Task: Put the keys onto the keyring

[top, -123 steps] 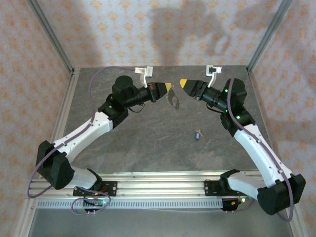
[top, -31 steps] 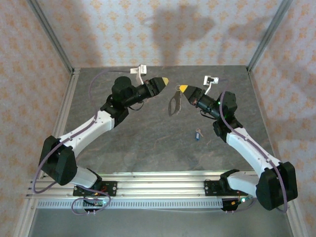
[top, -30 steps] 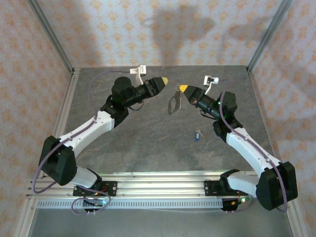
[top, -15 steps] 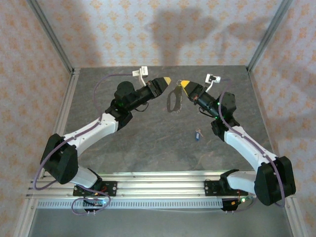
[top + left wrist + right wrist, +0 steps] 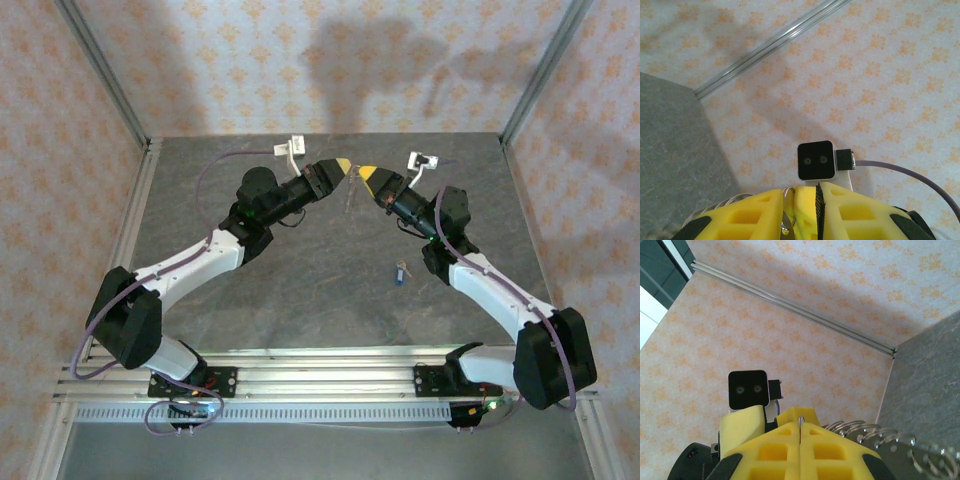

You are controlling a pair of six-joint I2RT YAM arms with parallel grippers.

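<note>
While right fingers (image 5: 771,450) clamp the thin, springy keyring (image 5: 866,432) by its rim, I cannot tell whether the part-open left fingers (image 5: 740,216) grip it.

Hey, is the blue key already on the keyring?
No, the blue key lies by itself on the bare grey table.

Grey stone-look tabletop (image 5: 300,290), pale wallpaper walls (image 5: 220,70) with small orange floral print, aluminium corner posts (image 5: 105,75), slotted aluminium rail (image 5: 320,362) along near edge, soft shadows (image 5: 350,60) on back wall
</note>
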